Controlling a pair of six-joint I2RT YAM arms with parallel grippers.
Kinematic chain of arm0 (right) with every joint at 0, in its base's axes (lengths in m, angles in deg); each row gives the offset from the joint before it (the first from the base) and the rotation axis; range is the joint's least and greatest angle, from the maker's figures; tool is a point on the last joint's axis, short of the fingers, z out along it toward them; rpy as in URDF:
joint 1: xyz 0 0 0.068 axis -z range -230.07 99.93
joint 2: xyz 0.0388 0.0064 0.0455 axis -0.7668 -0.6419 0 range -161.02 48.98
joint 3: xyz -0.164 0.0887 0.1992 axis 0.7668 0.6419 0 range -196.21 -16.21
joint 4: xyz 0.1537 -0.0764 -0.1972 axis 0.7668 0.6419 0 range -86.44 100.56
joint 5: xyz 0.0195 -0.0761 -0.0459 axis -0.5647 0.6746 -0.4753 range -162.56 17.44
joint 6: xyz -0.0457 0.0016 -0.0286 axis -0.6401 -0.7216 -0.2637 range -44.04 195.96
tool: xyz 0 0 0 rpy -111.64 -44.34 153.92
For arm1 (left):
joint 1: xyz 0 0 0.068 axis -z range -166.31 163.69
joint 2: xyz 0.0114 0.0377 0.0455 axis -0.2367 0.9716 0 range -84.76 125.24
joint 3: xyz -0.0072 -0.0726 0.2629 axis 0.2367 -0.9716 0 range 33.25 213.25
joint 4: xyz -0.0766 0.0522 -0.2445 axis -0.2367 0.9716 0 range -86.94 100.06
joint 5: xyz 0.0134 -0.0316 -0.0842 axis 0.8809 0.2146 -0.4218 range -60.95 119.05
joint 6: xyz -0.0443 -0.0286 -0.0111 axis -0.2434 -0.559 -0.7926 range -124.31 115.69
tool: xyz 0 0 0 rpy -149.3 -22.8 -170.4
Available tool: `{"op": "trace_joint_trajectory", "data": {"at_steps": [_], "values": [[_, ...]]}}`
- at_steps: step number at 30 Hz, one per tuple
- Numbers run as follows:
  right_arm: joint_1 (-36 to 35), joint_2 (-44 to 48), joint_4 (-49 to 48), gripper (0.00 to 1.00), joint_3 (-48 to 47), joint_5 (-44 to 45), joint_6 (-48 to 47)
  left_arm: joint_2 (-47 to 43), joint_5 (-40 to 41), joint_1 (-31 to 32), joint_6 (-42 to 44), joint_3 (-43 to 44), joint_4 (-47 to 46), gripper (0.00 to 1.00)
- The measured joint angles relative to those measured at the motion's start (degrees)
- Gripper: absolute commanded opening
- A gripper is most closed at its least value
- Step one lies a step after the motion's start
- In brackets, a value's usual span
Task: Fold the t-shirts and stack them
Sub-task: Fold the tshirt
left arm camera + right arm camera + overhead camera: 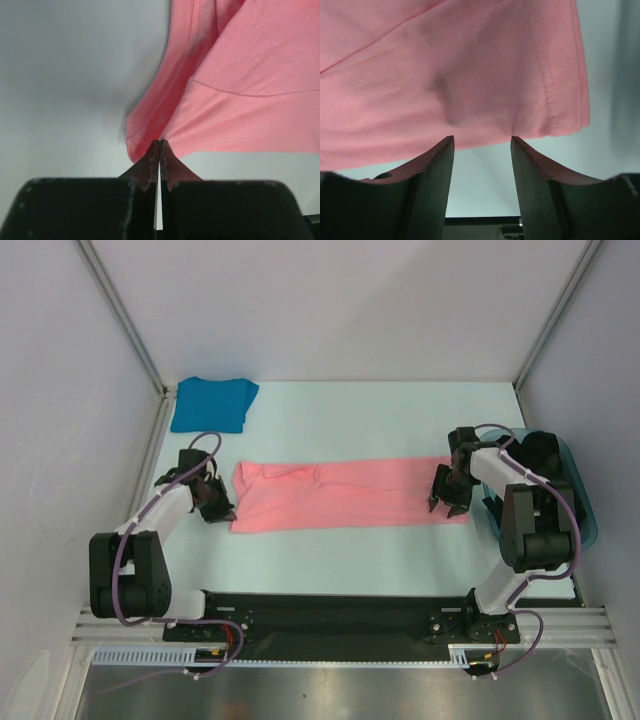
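Observation:
The salmon pink t-shirt lies as a long flat band across the middle of the table. My left gripper is at its left near corner. In the left wrist view its jaws are shut, with the pink fabric drawn together right at the tips. My right gripper is at the shirt's right end. It stands open, both fingertips at the near edge of the pink cloth, with bare table between them. The teal-blue t-shirt lies folded at the back left.
A translucent teal tub stands at the right edge, just behind the right arm. White walls and metal posts close in the table on three sides. The black rail with the arm bases runs along the near edge.

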Motion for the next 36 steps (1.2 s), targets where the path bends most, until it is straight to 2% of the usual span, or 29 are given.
{"op": "trace_joint_trajectory", "data": {"at_steps": [11,15,18,20,24,28,34,35,36], "values": [[0.85,0.02,0.44,0.55,-0.83,2.01,-0.33,2.6,3.52,0.0,-1.62,-1.6,1.22,0.01],[2.56,0.13,0.85,0.54,-1.51,4.63,-0.55,4.09,4.46,0.0,-1.16,-0.96,1.81,0.4],[4.48,0.98,1.7,0.54,-1.33,6.43,-0.57,3.91,5.44,0.0,-0.96,-0.31,2.01,0.45],[5.53,2.34,1.88,0.53,-0.74,7.48,-0.55,3.28,6.49,0.0,-0.87,0.0,2.19,0.45],[6.1,4.28,1.9,0.47,0.81,8.11,-0.48,1.31,6.82,0.66,-0.79,1.38,3.37,0.39],[6.1,3.56,0.48,0.41,2.12,8.13,-0.26,1.11,5.86,4.13,-0.85,4.72,3.56,0.35],[6.08,0.98,-2.05,0.37,3.69,8.59,-0.04,5.42,-0.94,9.9,-1.46,7.54,0.48,0.33],[5.92,0.96,-2.43,0.36,4.07,8.59,-0.04,6.8,-1.68,10.23,-1.51,7.54,0.28,0.31],[5.88,0.96,-2.78,0.28,4.37,8.61,-0.04,7.89,-2.34,10.36,-1.6,7.54,0.2,0.3]]}}
